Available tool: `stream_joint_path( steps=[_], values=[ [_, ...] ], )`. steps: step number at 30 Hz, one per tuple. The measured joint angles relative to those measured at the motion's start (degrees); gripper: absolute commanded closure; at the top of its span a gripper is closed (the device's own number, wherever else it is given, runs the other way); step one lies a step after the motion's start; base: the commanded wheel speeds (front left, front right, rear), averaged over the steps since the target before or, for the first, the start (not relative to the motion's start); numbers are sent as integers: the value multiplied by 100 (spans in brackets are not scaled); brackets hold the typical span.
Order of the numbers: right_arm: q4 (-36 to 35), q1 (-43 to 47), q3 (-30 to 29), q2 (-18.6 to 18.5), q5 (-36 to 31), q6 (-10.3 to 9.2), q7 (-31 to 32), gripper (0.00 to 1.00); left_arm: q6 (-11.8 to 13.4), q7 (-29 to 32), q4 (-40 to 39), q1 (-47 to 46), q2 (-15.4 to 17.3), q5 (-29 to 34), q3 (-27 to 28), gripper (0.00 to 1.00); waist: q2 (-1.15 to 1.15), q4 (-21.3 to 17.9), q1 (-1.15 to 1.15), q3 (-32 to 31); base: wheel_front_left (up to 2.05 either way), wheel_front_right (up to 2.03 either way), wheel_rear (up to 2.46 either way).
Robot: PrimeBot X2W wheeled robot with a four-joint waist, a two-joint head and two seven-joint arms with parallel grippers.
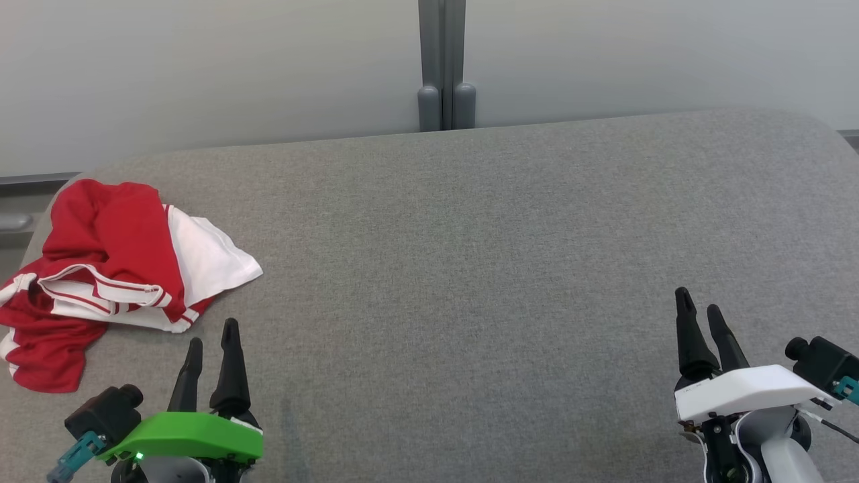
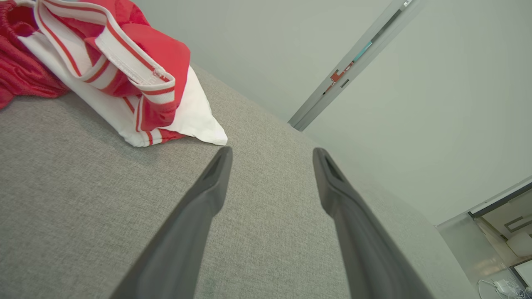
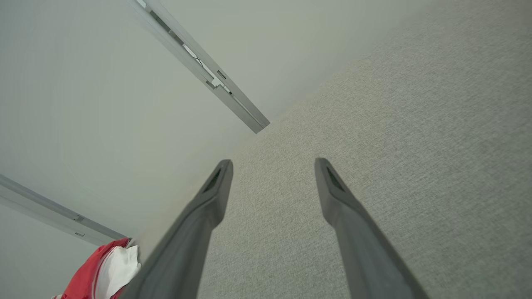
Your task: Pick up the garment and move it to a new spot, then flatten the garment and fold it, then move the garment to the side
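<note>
Your garment [image 1: 114, 268] lies bunched at the tabletop's [image 1: 470, 268] left edge, so your left gripper [image 1: 213, 333], spread and empty just beside it, suits the pickup; your right gripper [image 1: 698, 300] hovers spread, well apart.

Head view overhead, wrist views low, sharing garment [image 1: 114, 241]

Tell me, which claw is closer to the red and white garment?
Left. The left gripper is just short of the garment, not touching it; the right gripper is far across the grey surface.
</note>
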Motion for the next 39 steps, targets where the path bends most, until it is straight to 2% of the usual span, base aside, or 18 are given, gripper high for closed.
stream_joint_path(
  steps=[19, 39],
  values=[
    [22, -2, 68, -11, -1281, 0, -302, 0, 51, -289, -78, 7, 8, 1206, -103, 0, 0, 45, 0, 25, 0, 0, 0],
    [-2, -5, 171, -21, -2238, 1, -560, 0, 85, -565, -115, 17, 10, 2225, -188, 0, 0, 71, 0, 16, 0, 0, 0]
  ],
)
